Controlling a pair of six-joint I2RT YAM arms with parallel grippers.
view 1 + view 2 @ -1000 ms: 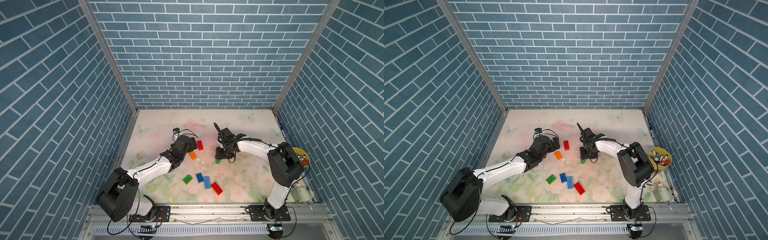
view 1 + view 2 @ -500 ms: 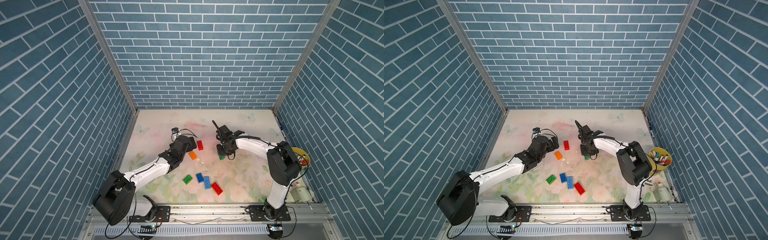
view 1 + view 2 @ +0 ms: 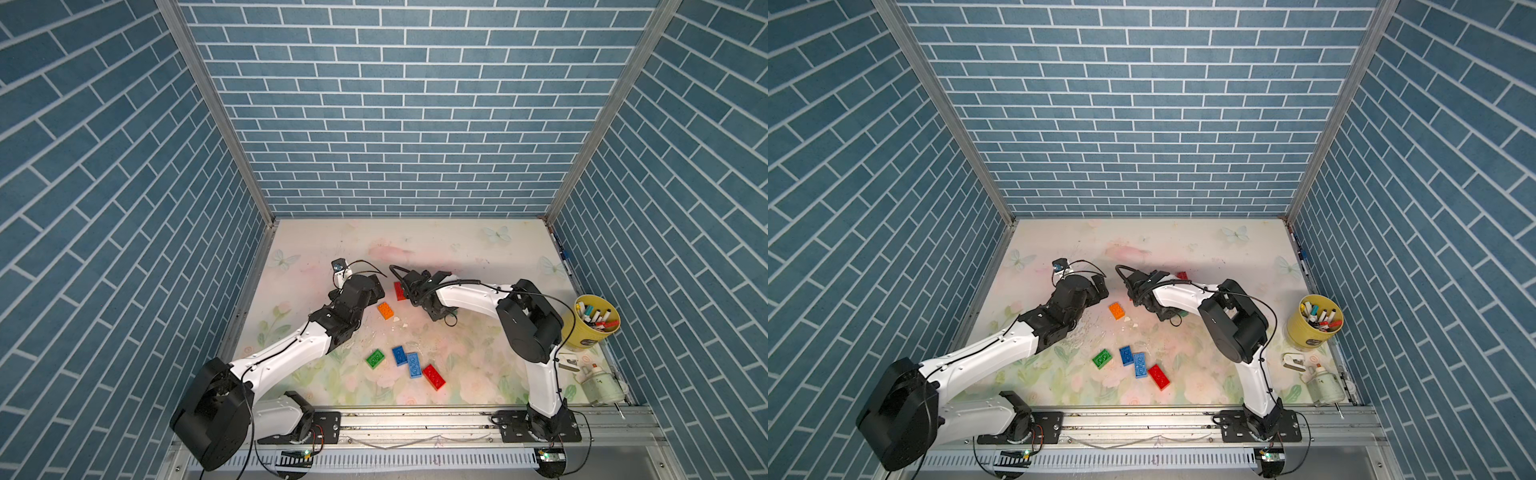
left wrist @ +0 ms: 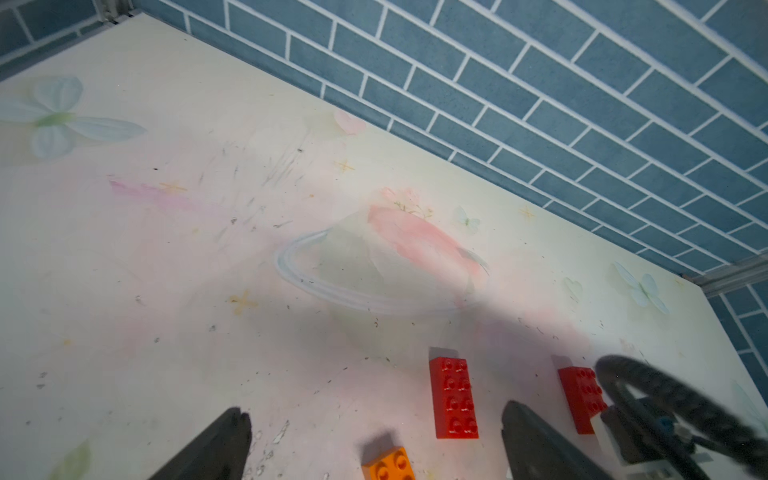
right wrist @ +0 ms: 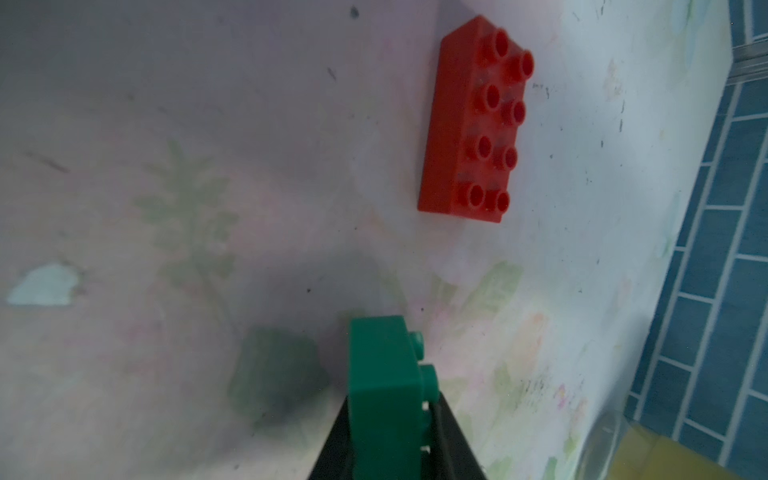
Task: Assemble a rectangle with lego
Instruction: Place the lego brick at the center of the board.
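Observation:
My right gripper (image 5: 392,424) is shut on a green lego brick (image 5: 382,365), gripped by its sides and held just above the table over its shadow. A red brick (image 5: 473,124) lies flat beyond it. In a top view my right gripper (image 3: 438,311) hangs beside another red brick (image 3: 400,291). My left gripper (image 4: 376,424) is open, with an orange brick (image 4: 388,463) on the table between its fingers and a red brick (image 4: 453,399) just ahead. Green (image 3: 375,358), blue (image 3: 399,355), lighter blue (image 3: 413,365) and red (image 3: 434,377) bricks lie near the front.
A yellow cup of marker pens (image 3: 596,328) stands at the right edge, with a white bottle (image 3: 600,384) nearer the front. Blue brick-pattern walls close in the table on three sides, and a metal rail (image 3: 415,419) runs along the front.
My right gripper has shut on the green brick and lifted it off the table, and its wrist has turned. The left arm has barely moved.

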